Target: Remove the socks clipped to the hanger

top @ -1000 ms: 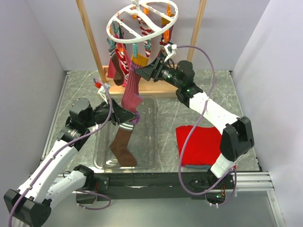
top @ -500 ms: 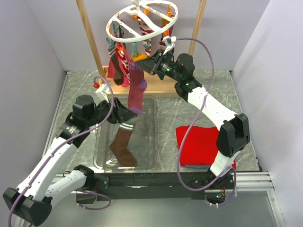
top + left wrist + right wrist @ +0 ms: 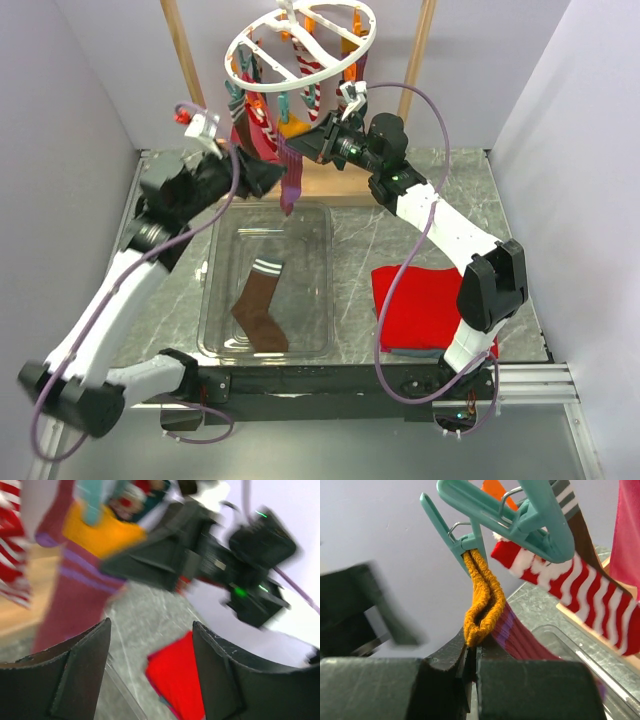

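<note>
My left gripper point(image 3: 268, 178) is raised toward the far edge of the table point(image 3: 337, 214). Its jaws are spread wide with nothing between them, and it sits just left of the hanging socks. Below it, one brown sock point(image 3: 262, 318) lies flat in a clear tray point(image 3: 318, 290) at the middle of the near edge.

A magenta sock point(image 3: 290, 182) with an orange cuff point(image 3: 482, 600) hangs from the round hanger point(image 3: 300, 45) above the far edge, held by a teal clip point(image 3: 465, 540). My right gripper point(image 3: 471, 652) is pinched closed on that cuff, just under the clip.

I judge the sock light, soft and stretchy, so it will lengthen before the clip releases. The best hold is high on the doubled cuff.

A red cloth point(image 3: 425, 305) lies near the right near corner.
</note>
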